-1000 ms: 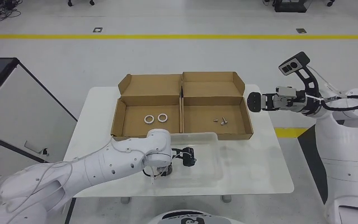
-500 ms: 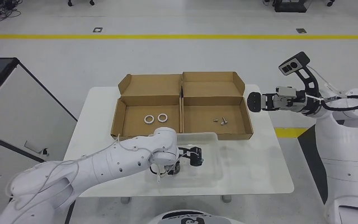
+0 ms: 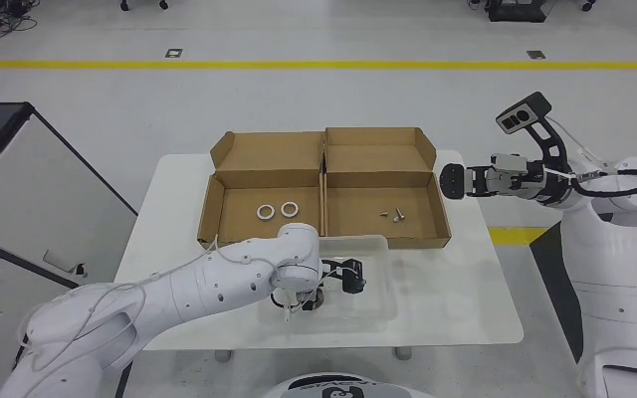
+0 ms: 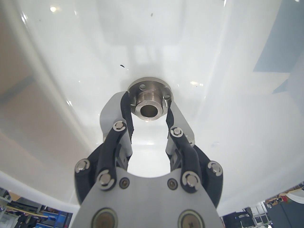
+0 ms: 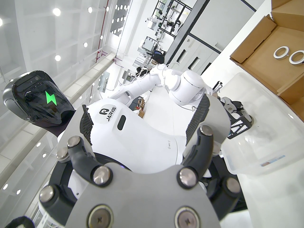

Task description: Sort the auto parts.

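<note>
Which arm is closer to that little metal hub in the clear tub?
Left. The left gripper is opening at the metal hub in the tub; the right gripper hangs open past the right cardboard box.

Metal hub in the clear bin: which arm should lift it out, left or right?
Left. The left gripper is opening at the metal hub inside the clear bin. The right gripper hangs open beside the cardboard boxes, far from it.

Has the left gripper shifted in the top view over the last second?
Yes. The left gripper, opening at the metal hub, moved rightward along the clear tray, away from the seam between the cardboard boxes.
</note>
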